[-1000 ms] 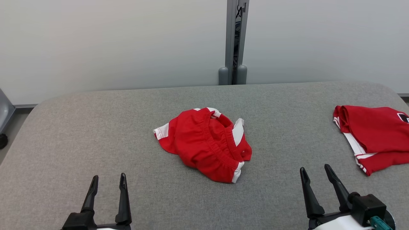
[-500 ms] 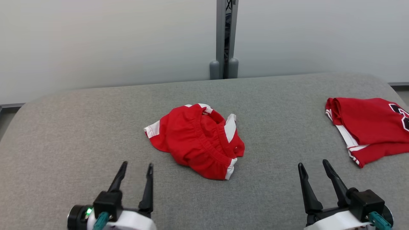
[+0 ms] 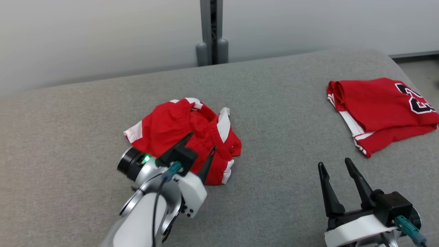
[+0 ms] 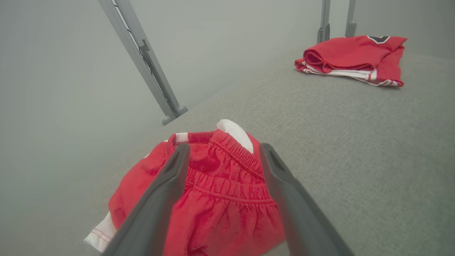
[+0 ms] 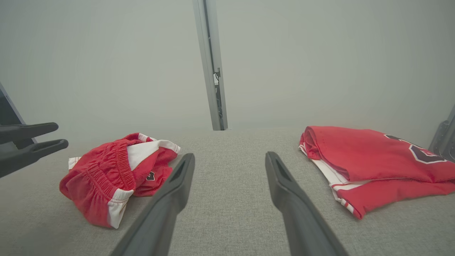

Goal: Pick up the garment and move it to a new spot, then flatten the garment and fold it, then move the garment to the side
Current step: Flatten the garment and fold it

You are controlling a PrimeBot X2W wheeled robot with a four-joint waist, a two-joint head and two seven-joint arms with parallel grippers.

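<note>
The garment, crumpled red shorts with white side panels and a gathered waistband, lies bunched in the middle of the grey padded table. My left gripper hangs open just over its near edge, fingers pointing across the waistband. In the left wrist view the shorts lie between and beyond the open left gripper; contact cannot be told. My right gripper stands open over bare table at the lower right, apart from the cloth. The right wrist view shows the shorts to the left of the right gripper.
A folded red jersey with a dark number lies at the table's right end, also seen as jersey and jersey. A grey post stands against the pale wall behind the table. Floor shows past the right corner.
My left arm has swung forward and to the right until its open fingers hang over the shorts. The head camera has turned, shifting the whole scene. The right gripper has kept its place.
</note>
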